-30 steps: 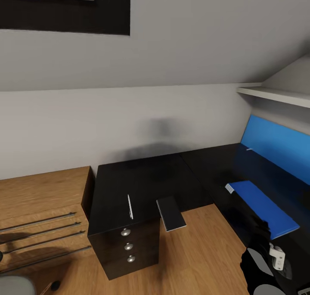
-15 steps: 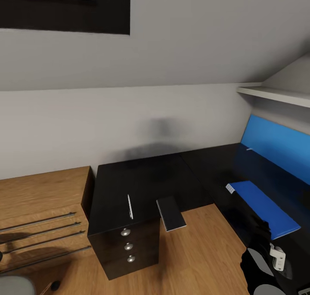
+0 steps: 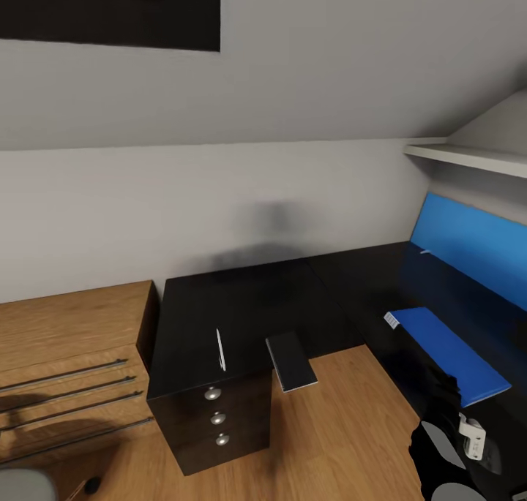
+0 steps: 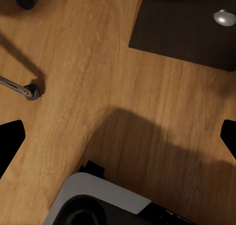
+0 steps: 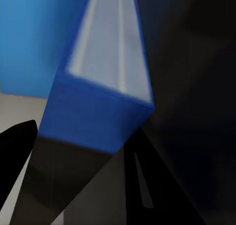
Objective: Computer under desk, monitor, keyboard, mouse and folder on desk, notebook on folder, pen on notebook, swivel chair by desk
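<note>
The blue folder [image 3: 446,353] is held over the black worktop [image 3: 241,311], to go under the notebook [image 3: 291,361], which hangs over the edge. Right jaws are closed on the folder; left jaws spread wide over the floor [image 4: 123,87].

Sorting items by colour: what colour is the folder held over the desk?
Bright blue, with white page edges; the folder shows best in the head view, held over the black desk.

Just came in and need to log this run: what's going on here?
A robot is tidying a bedroom workspace. The blue folder is still held over the black desk, with the right hand gripping its near end. The notebook sits half over the desk's front edge, beside a thin white pen. The left hand hangs open over the wooden floor.
</note>
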`<state>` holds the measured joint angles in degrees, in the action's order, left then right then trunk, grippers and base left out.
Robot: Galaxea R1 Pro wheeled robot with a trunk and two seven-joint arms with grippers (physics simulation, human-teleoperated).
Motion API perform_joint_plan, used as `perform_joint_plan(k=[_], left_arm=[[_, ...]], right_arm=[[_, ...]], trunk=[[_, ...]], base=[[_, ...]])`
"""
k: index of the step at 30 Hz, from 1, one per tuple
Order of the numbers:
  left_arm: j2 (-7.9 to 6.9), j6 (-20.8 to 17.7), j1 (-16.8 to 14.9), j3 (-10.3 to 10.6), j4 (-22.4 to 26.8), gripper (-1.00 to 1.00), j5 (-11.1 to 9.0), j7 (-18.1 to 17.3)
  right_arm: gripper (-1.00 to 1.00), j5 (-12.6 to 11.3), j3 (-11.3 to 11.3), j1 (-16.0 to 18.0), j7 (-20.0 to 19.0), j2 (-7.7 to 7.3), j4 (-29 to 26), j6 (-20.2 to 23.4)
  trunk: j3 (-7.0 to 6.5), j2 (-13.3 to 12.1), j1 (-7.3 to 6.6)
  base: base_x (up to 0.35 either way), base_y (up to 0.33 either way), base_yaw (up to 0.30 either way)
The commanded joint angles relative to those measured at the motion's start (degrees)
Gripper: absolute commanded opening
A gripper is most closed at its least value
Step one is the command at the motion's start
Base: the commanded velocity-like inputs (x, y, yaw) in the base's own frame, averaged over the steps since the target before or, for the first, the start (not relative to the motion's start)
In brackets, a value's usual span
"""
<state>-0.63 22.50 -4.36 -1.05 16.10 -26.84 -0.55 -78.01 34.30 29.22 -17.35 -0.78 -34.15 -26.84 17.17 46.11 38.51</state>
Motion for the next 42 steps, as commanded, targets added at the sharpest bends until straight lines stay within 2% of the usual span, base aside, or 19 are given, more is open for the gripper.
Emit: perform_joint_plan(k=[1, 42], left_arm=[[0.01, 0.14, -0.03, -0.10, -0.02, 1.00, -0.05, -0.06], [0.01, 0.09, -0.03, -0.11, -0.02, 1.00, -0.16, 0.03]], right_arm=[[-1.00, -0.61, 0.00, 0.05, -0.43, -0.01, 0.04, -0.01], [-1.00, -0.74, -0.01, 0.05, -0.26, -0.01, 1.45, 0.07]], trunk=[[0.26, 0.47, 0.23], [7.62, 16.91, 9.24]], base=[[0.000, 0.000, 0.000], [0.000, 0.000, 0.000]])
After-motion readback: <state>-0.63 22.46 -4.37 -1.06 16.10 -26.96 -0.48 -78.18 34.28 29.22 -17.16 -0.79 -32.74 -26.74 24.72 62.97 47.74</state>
